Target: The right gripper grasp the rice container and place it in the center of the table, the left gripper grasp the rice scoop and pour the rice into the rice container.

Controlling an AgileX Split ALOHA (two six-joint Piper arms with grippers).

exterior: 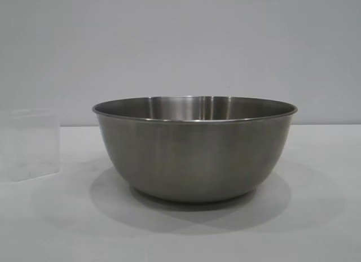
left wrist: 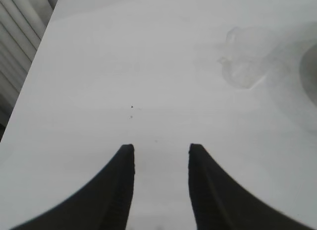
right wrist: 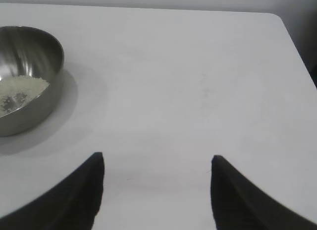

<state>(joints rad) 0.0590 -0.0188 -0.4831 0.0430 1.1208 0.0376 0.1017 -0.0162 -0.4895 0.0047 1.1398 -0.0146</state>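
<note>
Rice container (exterior: 194, 154): upright, centre of tabletop (exterior: 316, 228), rice (right wrist: 20, 88) inside. Rice scoop (exterior: 28, 143): just left of it. Left gripper (left wrist: 161, 153), right gripper (right wrist: 157, 163): fingers released, grasping nothing, above bare tabletop

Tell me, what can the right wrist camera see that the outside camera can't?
Only the right wrist view looks down into the rice container and shows the rice lying in its bottom. It also shows the right gripper, open, hovering over bare table apart from the container.

Only the exterior view shows the rice scoop, standing on the table to the container's left. From that level angle the container's wall hides the rice.

Both show the steel rice container sitting upright on the white table.
</note>
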